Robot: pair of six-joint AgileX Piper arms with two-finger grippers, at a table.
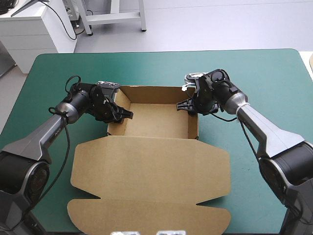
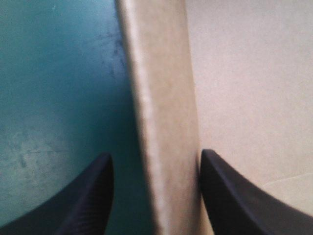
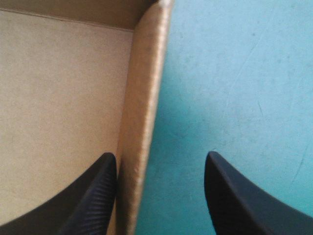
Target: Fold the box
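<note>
Teal-green cover (image 1: 254, 73) under tray-shaped brown box (image 1: 151, 164)

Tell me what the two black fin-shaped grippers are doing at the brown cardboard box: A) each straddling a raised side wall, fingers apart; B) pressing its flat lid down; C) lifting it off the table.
A: the left gripper and the right gripper each stand open with a raised side wall of the box between their fingers, one finger inside, one over the teal-green cover.
</note>
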